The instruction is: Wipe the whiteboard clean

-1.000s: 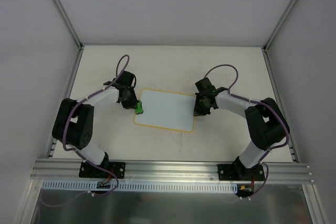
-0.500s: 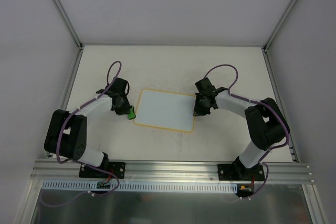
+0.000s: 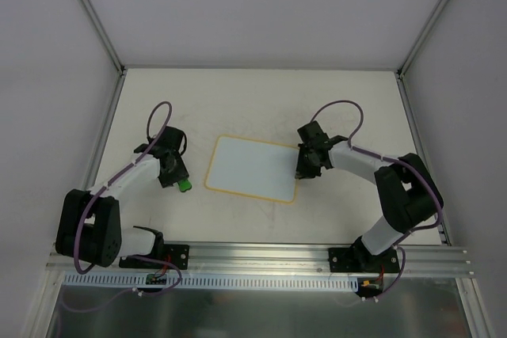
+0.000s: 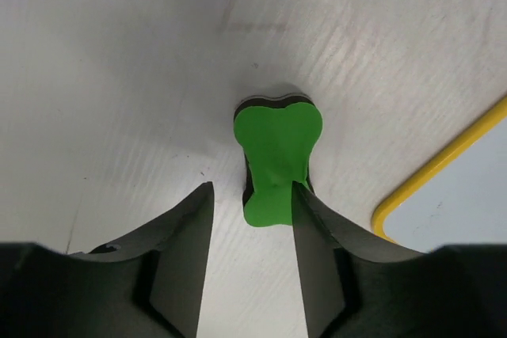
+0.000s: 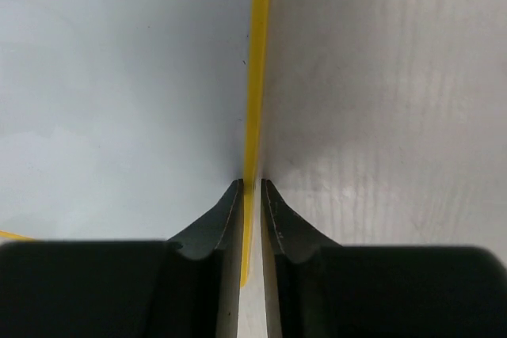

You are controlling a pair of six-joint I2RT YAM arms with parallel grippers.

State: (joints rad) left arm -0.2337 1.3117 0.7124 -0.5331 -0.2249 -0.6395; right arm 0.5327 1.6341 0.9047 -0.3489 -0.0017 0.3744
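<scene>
The whiteboard (image 3: pixel 252 169) lies flat mid-table with no writing showing on it, and its yellow rim runs round it. My right gripper (image 3: pixel 306 169) sits at its right edge. The right wrist view shows that gripper (image 5: pixel 252 184) nearly shut, with the yellow rim (image 5: pixel 257 77) pinched between its fingertips and the white board face (image 5: pixel 119 77) to the left. The green bone-shaped eraser (image 3: pixel 184 185) lies on the table left of the board. My left gripper (image 4: pixel 253 187) stands open over the near end of the eraser (image 4: pixel 277 152), which touches the right finger only. The whiteboard's corner (image 4: pixel 475 187) shows at the right.
The scuffed white tabletop (image 3: pixel 261 100) is walled by white panels at the back and both sides. An aluminium rail (image 3: pixel 261 255) carrying both arm bases runs along the near edge. Purple cables loop above each wrist.
My left arm drew back left and toward the near edge, carrying the eraser off the board's left edge onto the table. The board and right gripper shifted slightly right.
</scene>
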